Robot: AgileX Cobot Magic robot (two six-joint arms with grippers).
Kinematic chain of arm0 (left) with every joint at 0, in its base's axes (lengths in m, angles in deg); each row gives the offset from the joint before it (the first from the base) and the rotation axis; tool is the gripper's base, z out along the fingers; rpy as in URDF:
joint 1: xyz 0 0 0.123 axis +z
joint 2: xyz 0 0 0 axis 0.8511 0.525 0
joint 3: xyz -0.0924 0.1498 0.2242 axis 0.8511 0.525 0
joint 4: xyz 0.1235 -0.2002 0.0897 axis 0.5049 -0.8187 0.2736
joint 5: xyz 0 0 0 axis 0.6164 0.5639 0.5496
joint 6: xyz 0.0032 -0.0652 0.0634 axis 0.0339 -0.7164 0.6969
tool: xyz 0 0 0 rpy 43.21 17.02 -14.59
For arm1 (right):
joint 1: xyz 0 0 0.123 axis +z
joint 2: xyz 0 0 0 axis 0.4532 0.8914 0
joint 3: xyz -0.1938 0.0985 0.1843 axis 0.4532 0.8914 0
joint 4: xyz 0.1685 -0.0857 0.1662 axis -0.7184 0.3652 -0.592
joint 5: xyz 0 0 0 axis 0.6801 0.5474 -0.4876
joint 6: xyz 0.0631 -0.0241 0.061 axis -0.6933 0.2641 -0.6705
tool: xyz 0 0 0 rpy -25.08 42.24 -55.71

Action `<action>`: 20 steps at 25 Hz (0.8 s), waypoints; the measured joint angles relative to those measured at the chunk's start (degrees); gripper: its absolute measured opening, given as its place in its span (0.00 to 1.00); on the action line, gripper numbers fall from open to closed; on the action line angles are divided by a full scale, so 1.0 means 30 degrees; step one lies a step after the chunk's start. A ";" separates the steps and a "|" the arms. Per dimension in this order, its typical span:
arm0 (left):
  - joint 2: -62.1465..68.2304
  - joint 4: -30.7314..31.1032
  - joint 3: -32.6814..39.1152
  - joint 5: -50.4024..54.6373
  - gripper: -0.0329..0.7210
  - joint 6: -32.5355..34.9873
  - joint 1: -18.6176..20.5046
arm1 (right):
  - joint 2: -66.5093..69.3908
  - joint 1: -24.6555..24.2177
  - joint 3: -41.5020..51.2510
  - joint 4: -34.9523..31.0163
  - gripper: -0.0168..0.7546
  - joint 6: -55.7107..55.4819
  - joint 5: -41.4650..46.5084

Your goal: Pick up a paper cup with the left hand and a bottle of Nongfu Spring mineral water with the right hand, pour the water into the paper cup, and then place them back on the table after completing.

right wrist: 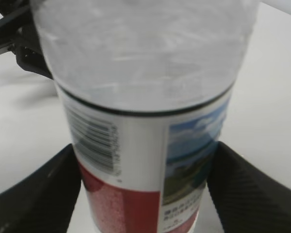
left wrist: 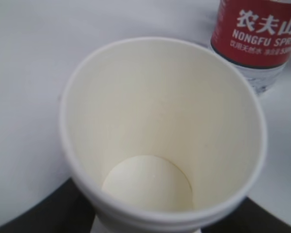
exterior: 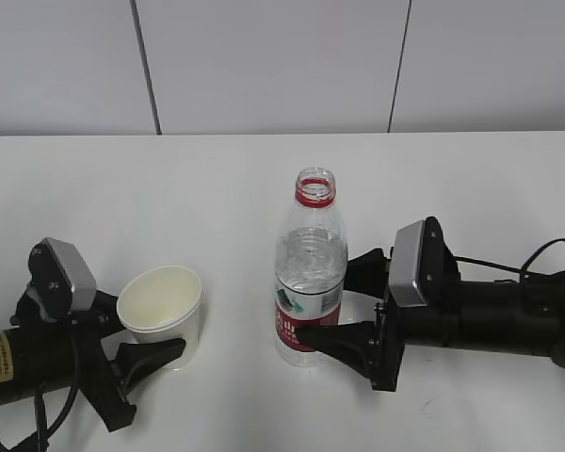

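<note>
Left hand [exterior: 137, 353]: fingers closed around the paper cup [exterior: 160, 311], low on its wall, mouth kept upward to receive water
Paper cup: on the table [exterior: 217, 188], left of the bottle; empty inside
Bottle [exterior: 309, 273]: upright, cap off, standing centre
Right hand [exterior: 344, 306]: fingers pressed against both sides of the label, grasping it for lifting
Hidden: water level hard to read; fingertips cut off in wrist views

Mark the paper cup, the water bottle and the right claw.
White paper cup [exterior: 160, 299]: exterior view, inner wall below the rim.
Clear plastic water bottle with red label [exterior: 309, 273]: exterior view, mid body.
Black right claw [exterior: 334, 306]: exterior view, between its fingertips.
</note>
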 joint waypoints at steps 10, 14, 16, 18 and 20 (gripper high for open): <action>0.0000 -0.0092 0.0000 0.0000 0.54 -0.0422 0.0000 | 0.0463 0.0454 -0.0693 -0.0716 0.78 -0.0046 -0.0045; 0.0000 -0.0335 0.0000 0.0000 0.54 -0.0487 0.0000 | 0.0463 0.0454 -0.0693 -0.1171 0.79 -0.0543 -0.0045; 0.0000 -0.0397 0.0000 0.0000 0.54 -0.0487 0.0000 | 0.0463 0.0454 -0.0693 -0.1171 0.84 -0.1100 -0.0045; 0.0000 -0.0431 0.0000 0.0000 0.54 -0.0487 0.0000 | 0.0463 0.0454 -0.0693 -0.1203 0.88 -0.1336 -0.0045; 0.0000 -0.0454 0.0000 0.0000 0.54 -0.0487 0.0000 | 0.0463 0.0454 -0.0724 -0.1203 0.89 -0.1455 -0.0045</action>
